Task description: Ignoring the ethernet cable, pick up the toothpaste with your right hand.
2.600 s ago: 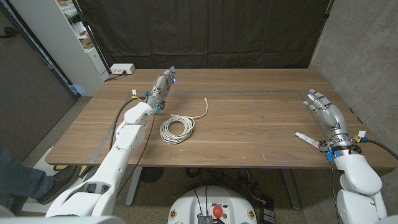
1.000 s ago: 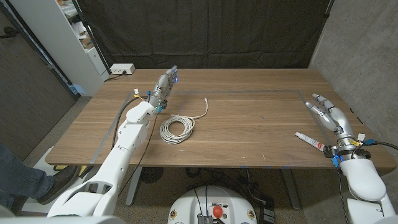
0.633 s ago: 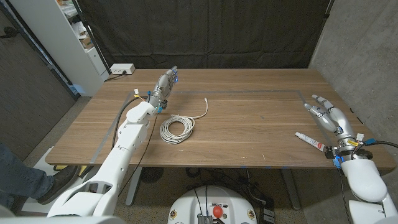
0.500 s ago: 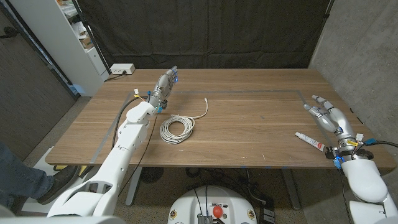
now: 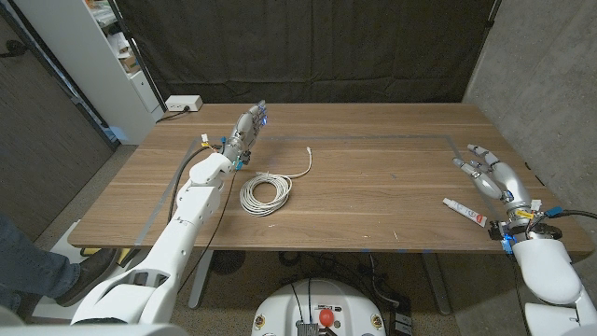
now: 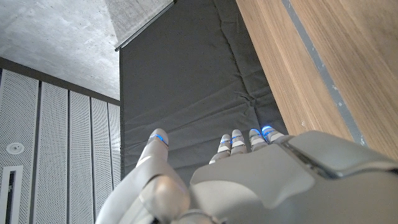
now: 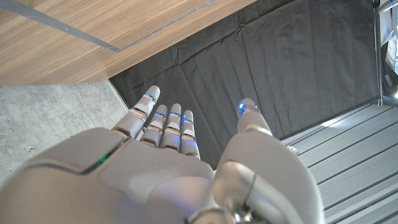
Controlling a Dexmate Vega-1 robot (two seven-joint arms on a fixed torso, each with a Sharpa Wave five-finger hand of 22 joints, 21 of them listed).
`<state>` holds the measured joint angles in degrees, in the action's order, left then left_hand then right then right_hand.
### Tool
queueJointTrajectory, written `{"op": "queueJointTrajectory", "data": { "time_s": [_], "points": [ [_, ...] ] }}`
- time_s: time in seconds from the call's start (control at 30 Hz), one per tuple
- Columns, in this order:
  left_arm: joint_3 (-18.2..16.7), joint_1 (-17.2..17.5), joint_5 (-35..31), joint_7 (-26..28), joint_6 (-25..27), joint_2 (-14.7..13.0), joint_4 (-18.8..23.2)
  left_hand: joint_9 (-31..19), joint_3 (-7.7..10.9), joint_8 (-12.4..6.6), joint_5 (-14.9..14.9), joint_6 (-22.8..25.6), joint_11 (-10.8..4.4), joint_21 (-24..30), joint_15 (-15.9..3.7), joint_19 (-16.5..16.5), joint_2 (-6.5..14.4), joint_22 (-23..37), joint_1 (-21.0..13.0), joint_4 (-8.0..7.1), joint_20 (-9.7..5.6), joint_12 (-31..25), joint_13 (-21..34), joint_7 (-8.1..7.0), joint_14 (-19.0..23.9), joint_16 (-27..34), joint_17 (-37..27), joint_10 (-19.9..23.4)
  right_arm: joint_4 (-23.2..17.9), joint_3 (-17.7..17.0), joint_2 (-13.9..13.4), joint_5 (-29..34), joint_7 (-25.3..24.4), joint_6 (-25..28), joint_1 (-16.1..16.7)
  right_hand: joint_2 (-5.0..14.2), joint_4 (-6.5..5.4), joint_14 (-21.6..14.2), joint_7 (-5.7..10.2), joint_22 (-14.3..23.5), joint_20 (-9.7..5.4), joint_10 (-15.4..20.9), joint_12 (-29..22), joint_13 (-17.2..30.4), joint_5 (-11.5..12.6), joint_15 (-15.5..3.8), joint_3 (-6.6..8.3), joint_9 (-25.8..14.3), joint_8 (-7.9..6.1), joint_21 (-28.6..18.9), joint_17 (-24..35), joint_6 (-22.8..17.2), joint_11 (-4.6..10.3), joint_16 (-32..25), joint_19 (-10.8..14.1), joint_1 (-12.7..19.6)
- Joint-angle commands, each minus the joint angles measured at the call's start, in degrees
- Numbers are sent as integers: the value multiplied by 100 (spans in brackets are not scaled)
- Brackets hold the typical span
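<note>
The toothpaste point(image 5: 465, 212) is a slim white tube with red marking, lying flat on the wooden table near its right front corner. It lies slantwise, one end toward the table's middle, the other toward the front edge.

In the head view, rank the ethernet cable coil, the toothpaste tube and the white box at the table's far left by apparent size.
1. Ethernet cable coil, largest.
2. Toothpaste tube and white box look similar; the box lies farther from the camera, so I won't rank them.

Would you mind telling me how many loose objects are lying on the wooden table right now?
2. The coiled ethernet cable lies left of centre, near the left hand; the toothpaste lies near the right edge, beside the open right hand.
</note>
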<state>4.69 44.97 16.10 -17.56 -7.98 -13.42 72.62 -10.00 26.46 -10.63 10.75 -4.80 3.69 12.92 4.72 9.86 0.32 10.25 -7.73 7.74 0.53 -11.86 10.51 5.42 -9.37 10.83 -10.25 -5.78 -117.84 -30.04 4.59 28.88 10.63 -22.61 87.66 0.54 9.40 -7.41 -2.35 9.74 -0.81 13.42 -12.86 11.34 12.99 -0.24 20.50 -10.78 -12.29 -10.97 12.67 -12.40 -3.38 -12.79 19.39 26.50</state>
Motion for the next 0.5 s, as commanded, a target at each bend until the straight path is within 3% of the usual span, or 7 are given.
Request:
{"op": "queueJointTrajectory", "data": {
  "time_s": [0.03, 0.5],
  "points": [
    [6, -134, -39, -89, -52, 13, -216, -24, 3, -12, -3, -12, -25, -20, 5, 247, -13, 13, -74, 33, 9, 8, 34, 4, -24, 8, -25, -49, -373, 135, 93, 636, -146, 322, 195, -9, -19, -82, 4, 9, 11, 116, -40, 21, -17, -32, 33, -25, 7, -15, 32, 4, 7, -63, 28, 68],
    [-5, -121, -39, -113, -91, 71, -276, -24, 1, -6, -4, -30, -22, -37, 19, 252, -9, 14, -88, 36, 18, 10, 34, 7, -19, 8, -25, -56, -616, 172, 91, 965, -213, 571, 390, -71, 9, -187, -27, 10, 44, 310, -91, 42, -6, -5, 68, -33, -36, -41, 37, -131, -1, -86, 113, 189]
  ]
}}
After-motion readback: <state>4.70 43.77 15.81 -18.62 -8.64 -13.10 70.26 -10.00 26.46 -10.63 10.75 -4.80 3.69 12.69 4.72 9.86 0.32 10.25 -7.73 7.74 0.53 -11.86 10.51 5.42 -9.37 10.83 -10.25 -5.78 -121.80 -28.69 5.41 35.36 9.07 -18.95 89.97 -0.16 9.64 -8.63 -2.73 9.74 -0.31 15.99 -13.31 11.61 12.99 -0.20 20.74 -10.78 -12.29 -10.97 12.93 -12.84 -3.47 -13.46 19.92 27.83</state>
